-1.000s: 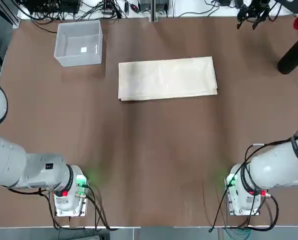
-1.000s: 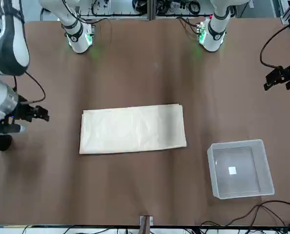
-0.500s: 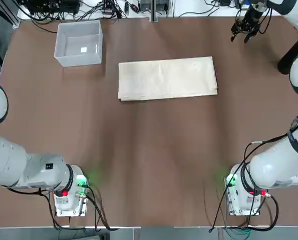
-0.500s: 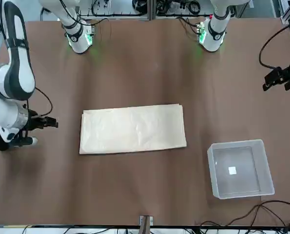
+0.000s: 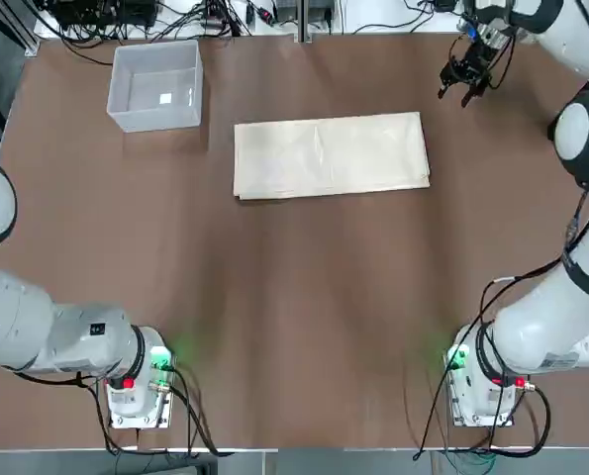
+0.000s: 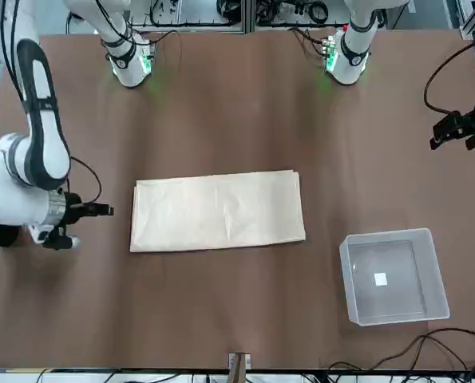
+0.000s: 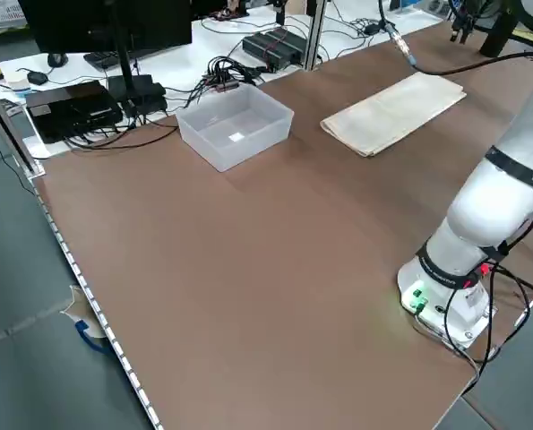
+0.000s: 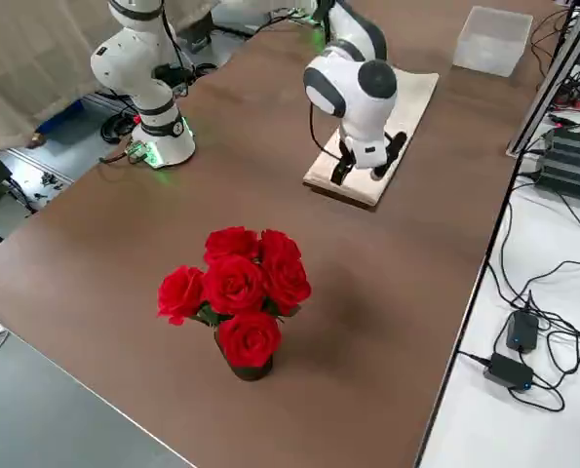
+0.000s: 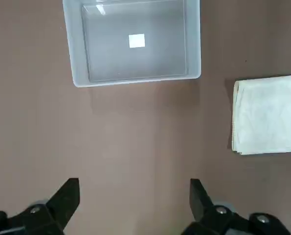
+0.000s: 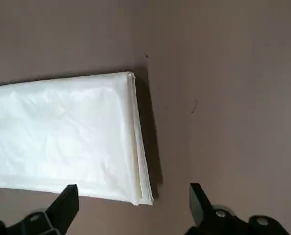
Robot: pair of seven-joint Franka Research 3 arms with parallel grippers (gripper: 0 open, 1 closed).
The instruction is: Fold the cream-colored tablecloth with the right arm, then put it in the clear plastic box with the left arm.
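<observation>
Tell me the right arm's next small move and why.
Probably lower the right pincer toward the near short edge of the cream-colored tablecloth and grip it. The pincer is open and empty, off that end, apart from the cloth, which lies flat on the table. The clear plastic box is empty.

Folded tablecloth lies flat around the middle of the worktop, toward the far edge. The plastic box sits to its left, apart from it. Right claw hangs off the cloth's far right corner. A vase of roses stands further right, well apart.
</observation>
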